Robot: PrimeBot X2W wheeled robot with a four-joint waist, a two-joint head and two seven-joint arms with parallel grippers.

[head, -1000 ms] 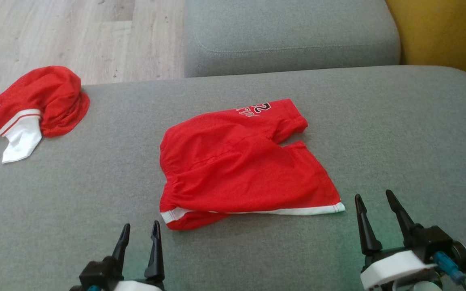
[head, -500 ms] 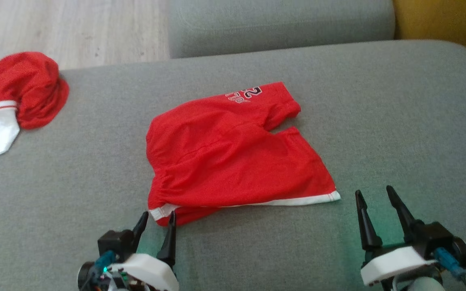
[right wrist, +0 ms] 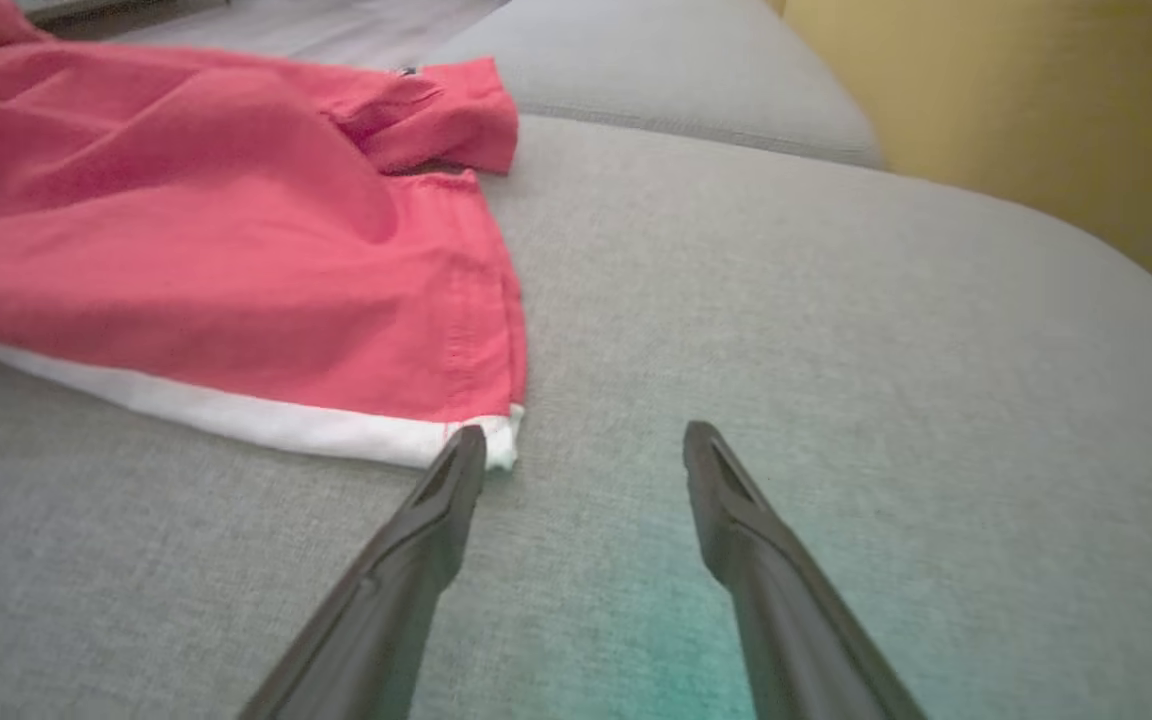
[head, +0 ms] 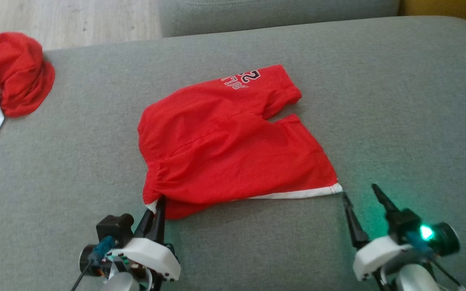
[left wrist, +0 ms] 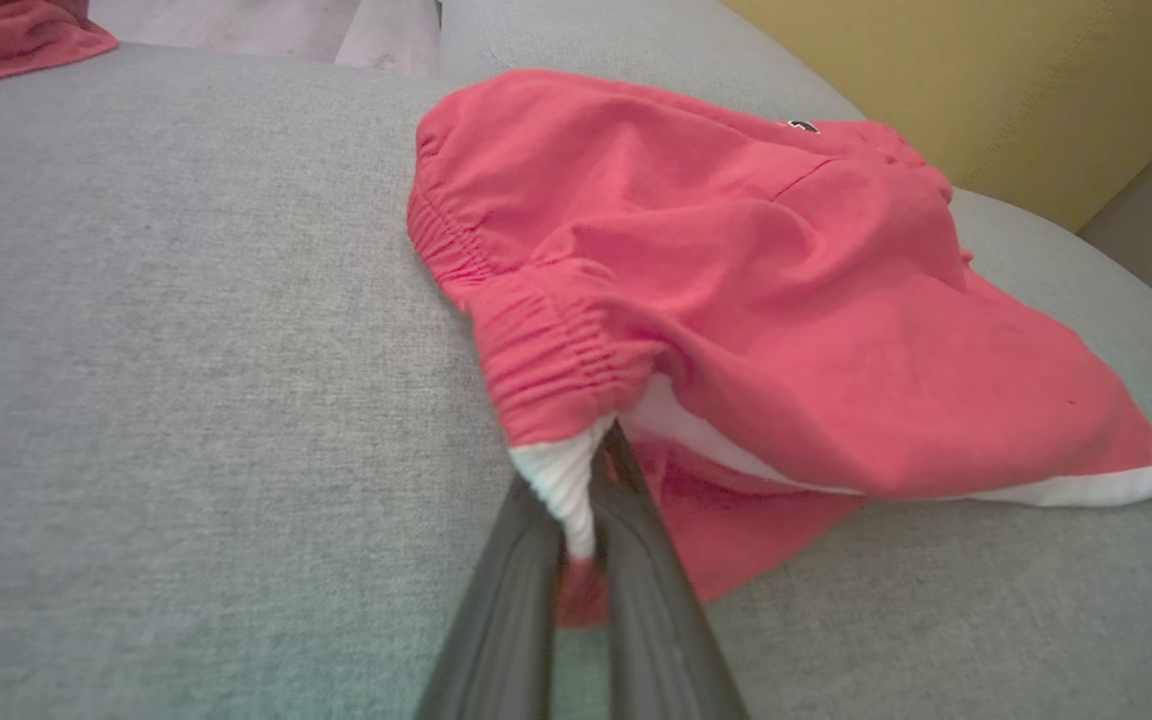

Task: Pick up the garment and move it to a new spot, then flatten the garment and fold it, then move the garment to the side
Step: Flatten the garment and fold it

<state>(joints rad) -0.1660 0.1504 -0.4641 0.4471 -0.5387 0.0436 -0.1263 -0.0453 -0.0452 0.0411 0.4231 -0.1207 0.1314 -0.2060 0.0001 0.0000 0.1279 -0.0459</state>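
Red shorts [head: 233, 141], corner pinched by left hand [head: 161, 201]; right hand [head: 359, 190] gapes just beside.

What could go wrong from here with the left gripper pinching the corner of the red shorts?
1. The left gripper holds only the ribbed white tip of the red shorts. Such a thin bite might slip out during a lift.
2. The right gripper is open beside the white hem, gripping nothing. Lifting one-handed would probably bunch the shorts instead of flattening them.
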